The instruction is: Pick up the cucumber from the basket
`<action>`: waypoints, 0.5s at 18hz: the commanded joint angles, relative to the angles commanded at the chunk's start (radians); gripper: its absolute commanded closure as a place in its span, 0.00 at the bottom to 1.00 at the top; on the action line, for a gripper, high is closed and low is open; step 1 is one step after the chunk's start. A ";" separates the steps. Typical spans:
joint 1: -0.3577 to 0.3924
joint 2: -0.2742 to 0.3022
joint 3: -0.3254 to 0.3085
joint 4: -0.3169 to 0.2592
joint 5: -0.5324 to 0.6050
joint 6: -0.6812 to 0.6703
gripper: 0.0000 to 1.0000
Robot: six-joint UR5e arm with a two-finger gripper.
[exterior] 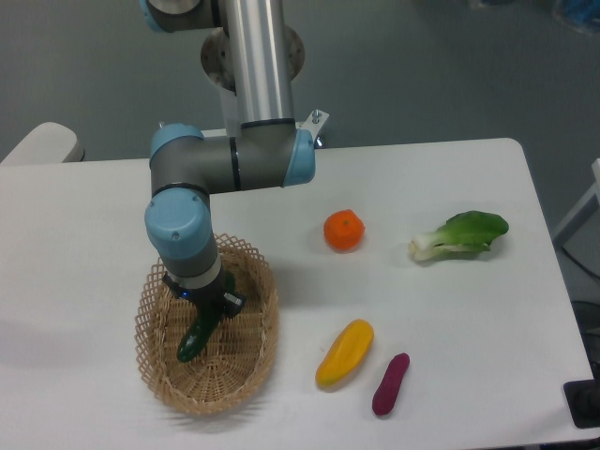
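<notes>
The dark green cucumber [194,339] lies tilted inside the oval wicker basket [255,367] at the front left of the table. My gripper [212,310] points down into the basket under the blue wrist joint. Its dark fingers [231,303] sit tight against the cucumber's middle, and the gripper is shut on it. The wrist hides most of the fingers and the middle of the cucumber. The cucumber's lower end rests on the basket floor.
An orange fruit [344,230] lies mid-table. A bok choy [461,234] is at the right. A yellow vegetable [344,352] and a small purple one [390,384] lie near the front edge, right of the basket. The arm's column [258,66] rises behind.
</notes>
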 joint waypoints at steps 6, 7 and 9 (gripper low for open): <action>0.069 0.029 0.069 -0.058 -0.002 0.087 0.79; 0.089 0.037 0.086 -0.090 -0.002 0.116 0.79; 0.141 0.046 0.121 -0.144 -0.003 0.193 0.79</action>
